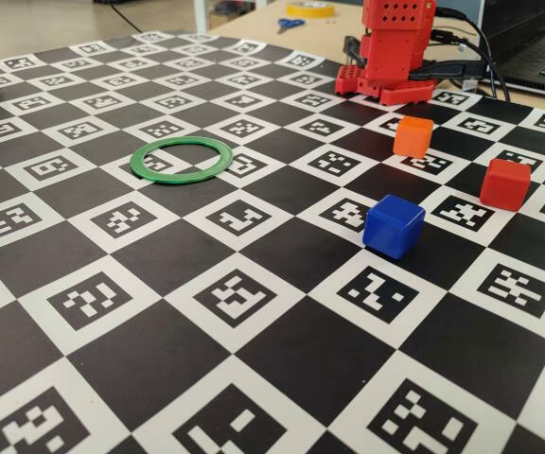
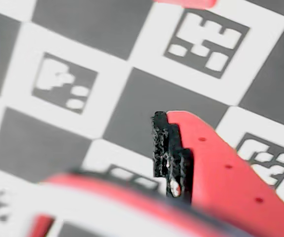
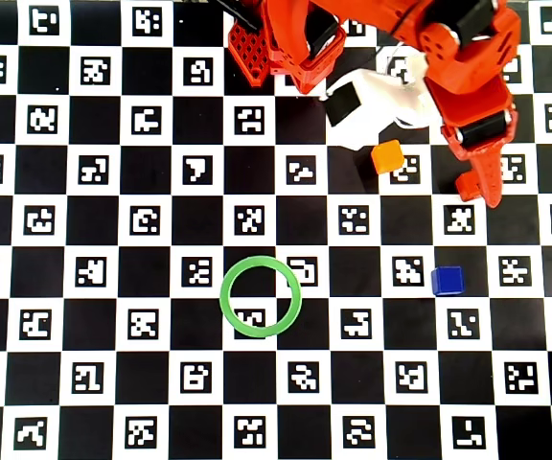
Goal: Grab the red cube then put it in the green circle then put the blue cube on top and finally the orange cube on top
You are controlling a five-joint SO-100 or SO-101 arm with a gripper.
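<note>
My arm stands on a checkerboard mat point(image 1: 112, 378) of black squares and white squares printed with coded markers. On it lie the green ring point(image 1: 181, 159), flat and empty, and, well apart from it, the orange cube point(image 1: 413, 136), red cube point(image 1: 504, 183) and blue cube point(image 1: 394, 225).

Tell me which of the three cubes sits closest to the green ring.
The blue cube: in the overhead view it lies nearest the green circle. The orange cube is farther; the red cube farther still.
</note>
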